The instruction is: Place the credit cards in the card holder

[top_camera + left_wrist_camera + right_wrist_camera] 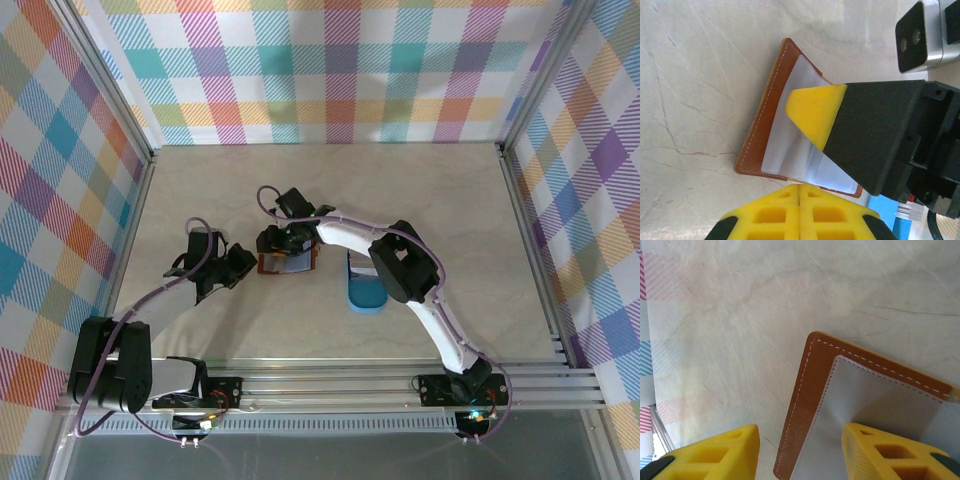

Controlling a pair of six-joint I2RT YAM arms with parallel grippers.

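Note:
The card holder [291, 263] lies open on the table, reddish-brown leather with a pale stitched pocket [875, 410] facing up. My right gripper [802, 432] is open and straddles its left edge. One yellow finger [815, 112] rests on the pocket and the other hangs over bare table. My left gripper [800, 186] is shut with nothing in it, its tips at the card holder's near edge [790, 175]. In the top view the left gripper [243, 262] is just left of the card holder and the right gripper [275, 243] above it. Pale credit cards [361, 270] appear to lie in a blue tray.
The blue oval tray [366, 295] stands right of the card holder, partly under the right arm [400, 262]. Its blue corner [885, 210] shows in the left wrist view. Plaid walls and metal rails [520, 190] fence the table.

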